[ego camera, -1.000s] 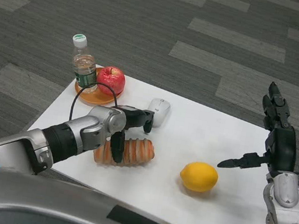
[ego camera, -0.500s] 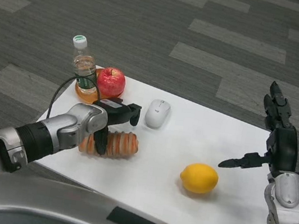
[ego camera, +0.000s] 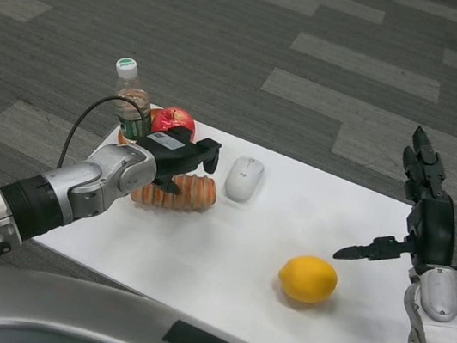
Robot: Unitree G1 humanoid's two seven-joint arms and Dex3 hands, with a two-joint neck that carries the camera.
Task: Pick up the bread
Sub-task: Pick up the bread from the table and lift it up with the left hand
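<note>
Two black hands show over the white table (ego camera: 292,208), and nearest the camera on the right side the right hand (ego camera: 420,211) hangs above the table's right edge with its fingers spread apart and nothing in them, one finger pointing inward toward the table's middle. Just left of it, near the front of the table, a yellow lemon (ego camera: 308,279) lies alone, well apart from everything else. Further back on the left, the left hand (ego camera: 180,155) is open at the back of the bread (ego camera: 176,191), a ridged, golden-brown loaf lying lengthwise; the fingers are apart, with only the thumb at its back upper edge, not clamped on it. The loaf is resting on the table. Beside the bread's right end sits a white computer mouse (ego camera: 244,178). Behind the hand, at the table's far left corner, a red apple (ego camera: 172,120) rests next to a clear plastic bottle (ego camera: 132,104) with a white and green cap, both partly hidden by the hand.
</note>
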